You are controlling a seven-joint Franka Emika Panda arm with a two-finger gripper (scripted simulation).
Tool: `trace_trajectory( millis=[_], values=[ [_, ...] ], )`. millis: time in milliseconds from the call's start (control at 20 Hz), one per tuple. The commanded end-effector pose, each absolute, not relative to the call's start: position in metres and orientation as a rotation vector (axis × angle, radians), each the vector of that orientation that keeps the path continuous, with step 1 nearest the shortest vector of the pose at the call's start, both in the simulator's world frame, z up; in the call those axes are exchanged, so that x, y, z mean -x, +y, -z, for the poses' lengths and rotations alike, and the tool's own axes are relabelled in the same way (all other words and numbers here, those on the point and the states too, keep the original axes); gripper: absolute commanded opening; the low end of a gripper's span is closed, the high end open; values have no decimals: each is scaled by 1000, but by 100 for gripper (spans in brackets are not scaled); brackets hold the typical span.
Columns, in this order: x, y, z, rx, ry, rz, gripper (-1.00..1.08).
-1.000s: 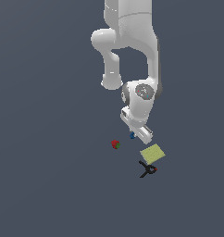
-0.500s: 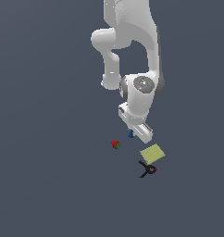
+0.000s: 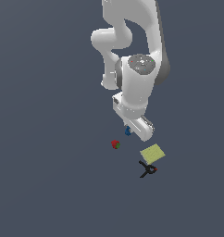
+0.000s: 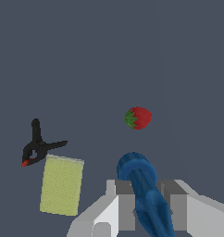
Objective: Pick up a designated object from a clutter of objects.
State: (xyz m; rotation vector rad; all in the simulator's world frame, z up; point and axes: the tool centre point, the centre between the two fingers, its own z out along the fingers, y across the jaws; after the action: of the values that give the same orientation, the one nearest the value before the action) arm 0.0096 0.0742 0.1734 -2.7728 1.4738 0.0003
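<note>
The bright blue knobbly object (image 4: 139, 178) sits between my gripper's (image 4: 148, 196) two fingers, which press on both of its sides. In the exterior view the blue object (image 3: 127, 131) peeks out under the gripper (image 3: 129, 128), slightly above the floor. The red-and-green ball-like object (image 3: 115, 144) lies just to the exterior view's left of it, and it shows in the wrist view (image 4: 138, 117) too.
A flat yellow-green square (image 3: 152, 153) lies to the exterior view's right of the gripper, also in the wrist view (image 4: 62, 185). A black clamp with a red tip (image 3: 147, 169) lies just beyond the square, and the wrist view (image 4: 37, 148) shows it as well.
The arm's wrist has risen, and the blue object has moved up a little with the gripper. The other three items have not moved.
</note>
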Motion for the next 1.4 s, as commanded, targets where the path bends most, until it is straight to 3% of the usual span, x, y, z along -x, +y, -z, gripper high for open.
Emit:
trace_trajectory(
  millis=[0,750,1350],
  values=[
    [-19,66,-198,2773,1473,-1,-100],
    [-77,22,-328,2774,1474,-1,-100],
    [-108,2,-389,2774,1474,0,-100]
  ],
)
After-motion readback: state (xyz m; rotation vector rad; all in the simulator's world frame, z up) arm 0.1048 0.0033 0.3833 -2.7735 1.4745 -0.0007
